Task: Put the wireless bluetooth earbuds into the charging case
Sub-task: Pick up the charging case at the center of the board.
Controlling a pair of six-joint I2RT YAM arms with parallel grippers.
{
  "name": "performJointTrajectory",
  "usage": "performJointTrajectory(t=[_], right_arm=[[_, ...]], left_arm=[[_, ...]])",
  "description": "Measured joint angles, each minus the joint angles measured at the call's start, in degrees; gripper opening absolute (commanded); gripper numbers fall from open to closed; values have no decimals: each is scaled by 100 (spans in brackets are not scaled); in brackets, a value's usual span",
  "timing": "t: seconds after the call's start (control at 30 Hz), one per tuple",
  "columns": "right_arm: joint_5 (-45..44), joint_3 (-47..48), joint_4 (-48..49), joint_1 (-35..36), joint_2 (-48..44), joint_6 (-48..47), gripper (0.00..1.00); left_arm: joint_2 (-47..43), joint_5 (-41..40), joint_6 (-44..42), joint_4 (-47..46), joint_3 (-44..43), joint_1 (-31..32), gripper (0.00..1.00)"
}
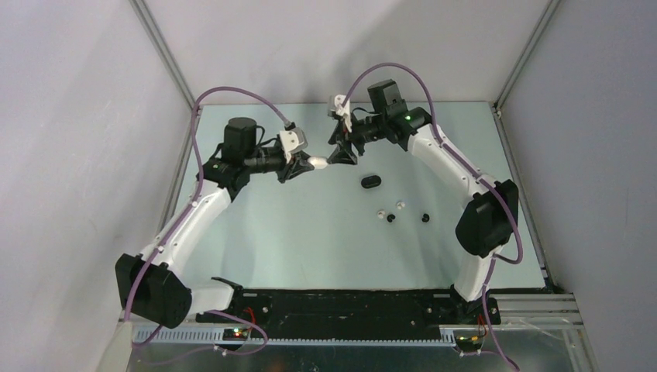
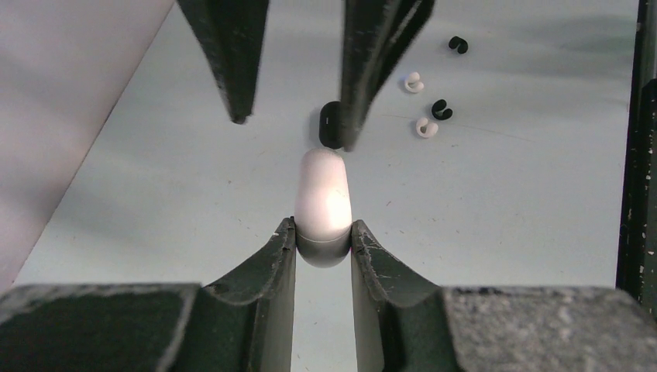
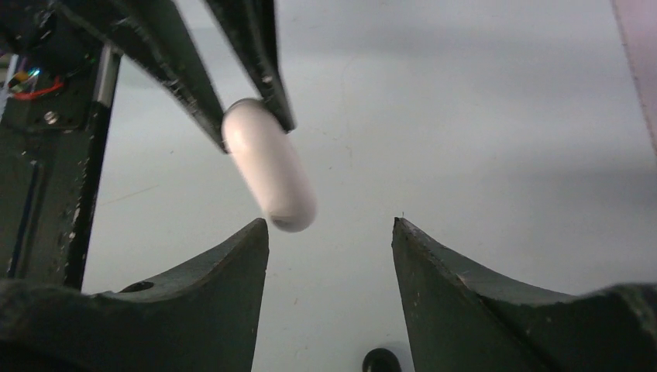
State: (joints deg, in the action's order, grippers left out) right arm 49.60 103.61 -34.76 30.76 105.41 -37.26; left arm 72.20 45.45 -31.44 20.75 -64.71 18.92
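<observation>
Above the far middle of the table (image 1: 310,248), the left gripper (image 1: 308,164) reaches in from the left and the right gripper (image 1: 345,157) from the right, tip to tip. The held case (image 1: 320,162) sits clamped between the left fingers. Its free end sticks out toward the right gripper, in the gap between that gripper's spread fingers, closer to one of them. A second case (image 1: 371,182) lies on the table, right of and nearer than the grippers. Nearer still lie four buds (image 1: 391,218): three close together, one apart to their right.
</observation>
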Motion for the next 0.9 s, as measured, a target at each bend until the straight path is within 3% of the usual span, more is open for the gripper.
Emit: performJointTrajectory(t=[0.43,0.57,0.7,0.8,0.9], right_arm=[[269,-70,-479,321,-7,-450,50],[245,-48,-461,332,9,-420,38],[175,-37,-437,319,9,-361,21],[190,-37,-372,310,9,-190,19],[238,-42,-177,262,9,157,18]], left_arm=[[2,157,-13,22,-120,-20,0],[2,177,-24,33,-120,-20,2],[44,208,11,98,-168,-20,46],[125,136,131,101,-243,-35,57],[155,101,295,79,-254,-57,61]])
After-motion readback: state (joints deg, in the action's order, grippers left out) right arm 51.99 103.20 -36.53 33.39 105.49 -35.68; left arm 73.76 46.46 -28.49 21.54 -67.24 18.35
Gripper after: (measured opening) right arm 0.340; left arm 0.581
